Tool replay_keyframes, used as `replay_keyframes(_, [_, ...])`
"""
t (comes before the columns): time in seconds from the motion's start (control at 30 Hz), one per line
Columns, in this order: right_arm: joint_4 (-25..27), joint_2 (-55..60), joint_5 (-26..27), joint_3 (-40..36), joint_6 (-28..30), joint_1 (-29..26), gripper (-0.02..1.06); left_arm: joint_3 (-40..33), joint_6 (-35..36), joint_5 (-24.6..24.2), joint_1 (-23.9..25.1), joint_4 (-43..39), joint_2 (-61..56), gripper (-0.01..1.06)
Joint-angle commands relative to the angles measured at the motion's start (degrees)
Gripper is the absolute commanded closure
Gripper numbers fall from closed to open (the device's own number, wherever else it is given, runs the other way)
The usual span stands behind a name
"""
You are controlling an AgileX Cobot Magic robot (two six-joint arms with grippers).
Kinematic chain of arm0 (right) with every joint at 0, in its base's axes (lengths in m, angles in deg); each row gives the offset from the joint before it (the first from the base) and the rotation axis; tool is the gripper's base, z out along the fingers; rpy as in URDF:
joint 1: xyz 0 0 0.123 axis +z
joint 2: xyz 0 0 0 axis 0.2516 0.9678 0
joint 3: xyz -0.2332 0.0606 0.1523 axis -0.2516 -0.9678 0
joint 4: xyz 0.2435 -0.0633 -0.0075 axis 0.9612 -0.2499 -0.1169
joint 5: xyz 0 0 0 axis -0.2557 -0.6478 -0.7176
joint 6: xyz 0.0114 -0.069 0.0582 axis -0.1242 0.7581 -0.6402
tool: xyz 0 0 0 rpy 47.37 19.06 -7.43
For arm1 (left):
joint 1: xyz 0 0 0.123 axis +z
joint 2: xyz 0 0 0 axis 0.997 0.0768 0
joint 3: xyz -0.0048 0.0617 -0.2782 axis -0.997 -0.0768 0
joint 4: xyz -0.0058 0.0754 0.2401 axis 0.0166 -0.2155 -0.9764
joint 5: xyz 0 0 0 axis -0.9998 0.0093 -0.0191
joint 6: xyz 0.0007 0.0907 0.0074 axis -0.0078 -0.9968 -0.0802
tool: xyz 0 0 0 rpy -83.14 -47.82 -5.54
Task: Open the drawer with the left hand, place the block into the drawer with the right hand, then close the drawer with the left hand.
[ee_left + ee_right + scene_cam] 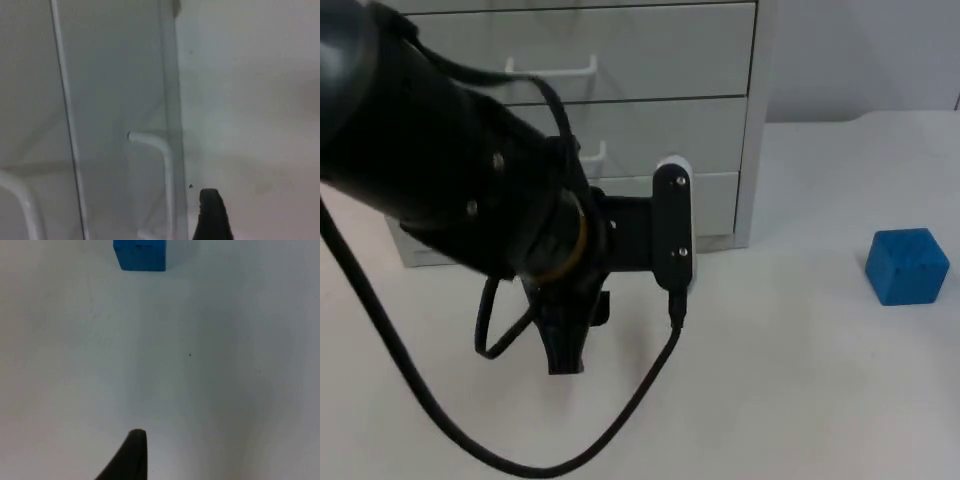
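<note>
Left pincer (pixel 563 352): state cannot be told, before shut drawers (pixel 620 125).
Block (pixel 907 265): on desk (pixel 800 380), 3 o'clock, well apart.

A white table top (pixel 800 380) runs back to a plain grey partition wall (pixel 860 55).
</note>
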Motion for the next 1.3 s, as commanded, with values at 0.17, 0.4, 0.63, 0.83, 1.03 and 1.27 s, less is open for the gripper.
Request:
replay_keyframes(0.17, [-0.35,-0.08,0.25,0.25,0.07,-0.14,-0.01,0.90,17.75,-7.50,0.05,-12.97,4.86,0.50])
replay_keyframes(0.4, [0.03,-0.08,0.37,0.25,0.07,-0.14,-0.01,4.31,18.17,-7.00,2.77,-12.97,7.64,0.50])
replay_keyframes(0.63, [0.03,-0.08,0.79,0.25,0.07,-0.14,-0.01,6.32,18.44,-3.46,5.03,-12.97,7.64,0.50])
replay_keyframes(0.83, [0.03,-0.08,1.08,0.25,0.07,-0.14,-0.01,7.01,18.29,-2.82,5.13,-12.97,8.42,0.50])
replay_keyframes(1.03, [0.14,-0.08,1.08,0.25,0.07,-0.14,-0.01,7.56,16.01,-3.85,5.13,-12.97,11.23,0.50])
replay_keyframes(1.27, [0.26,-0.08,1.19,0.25,0.07,-0.14,-0.01,9.24,15.04,-4.02,5.13,-12.97,13.86,0.52])
